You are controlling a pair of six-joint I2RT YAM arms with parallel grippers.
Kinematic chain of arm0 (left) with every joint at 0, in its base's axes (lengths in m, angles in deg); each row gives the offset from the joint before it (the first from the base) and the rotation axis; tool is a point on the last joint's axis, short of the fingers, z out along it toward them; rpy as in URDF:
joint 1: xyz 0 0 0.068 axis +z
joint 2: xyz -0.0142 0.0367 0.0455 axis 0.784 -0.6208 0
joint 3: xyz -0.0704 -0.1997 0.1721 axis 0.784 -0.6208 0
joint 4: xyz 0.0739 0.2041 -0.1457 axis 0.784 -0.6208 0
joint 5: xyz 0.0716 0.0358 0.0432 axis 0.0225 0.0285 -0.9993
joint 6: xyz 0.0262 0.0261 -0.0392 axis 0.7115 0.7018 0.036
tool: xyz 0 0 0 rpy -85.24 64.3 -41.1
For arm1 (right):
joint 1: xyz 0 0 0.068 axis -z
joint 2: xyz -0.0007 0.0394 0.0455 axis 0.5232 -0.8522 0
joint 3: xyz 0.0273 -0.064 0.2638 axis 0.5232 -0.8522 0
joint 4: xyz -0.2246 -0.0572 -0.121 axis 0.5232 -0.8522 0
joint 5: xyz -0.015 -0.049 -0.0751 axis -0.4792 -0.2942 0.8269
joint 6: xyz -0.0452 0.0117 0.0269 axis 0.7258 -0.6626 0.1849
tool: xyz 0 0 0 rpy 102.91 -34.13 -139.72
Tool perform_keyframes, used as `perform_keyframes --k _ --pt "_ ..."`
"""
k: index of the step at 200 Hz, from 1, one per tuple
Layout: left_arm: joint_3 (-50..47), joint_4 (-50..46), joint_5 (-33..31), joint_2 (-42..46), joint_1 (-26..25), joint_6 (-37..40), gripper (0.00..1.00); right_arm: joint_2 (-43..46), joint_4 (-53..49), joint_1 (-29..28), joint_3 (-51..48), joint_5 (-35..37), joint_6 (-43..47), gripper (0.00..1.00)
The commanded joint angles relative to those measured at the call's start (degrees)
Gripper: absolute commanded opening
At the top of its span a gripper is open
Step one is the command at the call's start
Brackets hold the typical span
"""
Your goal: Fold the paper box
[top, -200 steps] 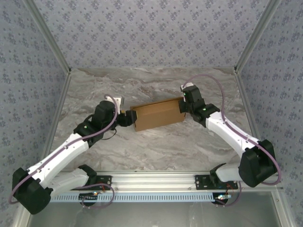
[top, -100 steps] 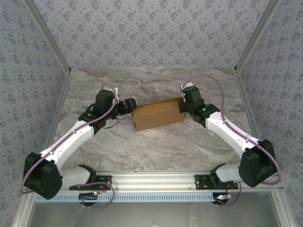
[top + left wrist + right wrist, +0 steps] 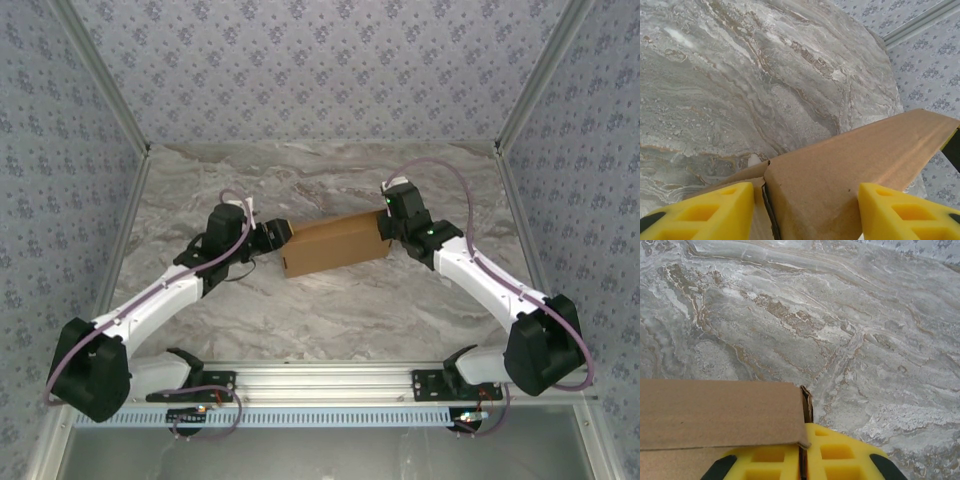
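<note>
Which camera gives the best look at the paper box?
Top external: the whole paper box lies in view on the table, left gripper and right gripper at its ends. Left wrist catches one end between yellow fingers; right wrist catches a top edge and corner above its fingers.

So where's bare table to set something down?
Bare marble between the paper box and back wall, and a wider stretch from box to near rail. Crowded at both box ends, at the left gripper and right gripper.
</note>
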Motion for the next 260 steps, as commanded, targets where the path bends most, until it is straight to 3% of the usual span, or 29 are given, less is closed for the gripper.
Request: perform_keyframes --k 1,58,166,207,231,260 --pt "-3.5 -5.5 -1.1 -1.7 -0.9 0.3 0.52 0.0 -6.9 -0.7 -1.0 -1.8 0.0 0.18" --pt "-3.8 -5.2 -2.7 -1.1 -1.1 0.0 0.50 1.5 -8.8 -0.6 1.3 -4.6 1.2 0.37" --pt "-1.0 -5.9 -5.3 -3.2 -2.9 1.3 0.52 5.5 -12.6 -0.1 4.8 -11.3 2.1 0.61" --pt "-0.8 -6.5 -5.5 -3.3 -3.0 1.8 0.53 8.3 -14.1 3.0 6.5 -12.8 2.5 0.67" --pt "-0.5 -6.6 -5.7 -3.3 -3.2 2.0 0.53 7.0 -14.2 7.5 8.8 -17.3 1.8 0.69" --pt "-0.4 -6.6 -5.9 -3.5 -3.5 2.3 0.53 1.7 -13.2 14.0 10.8 -30.8 -0.2 0.70"
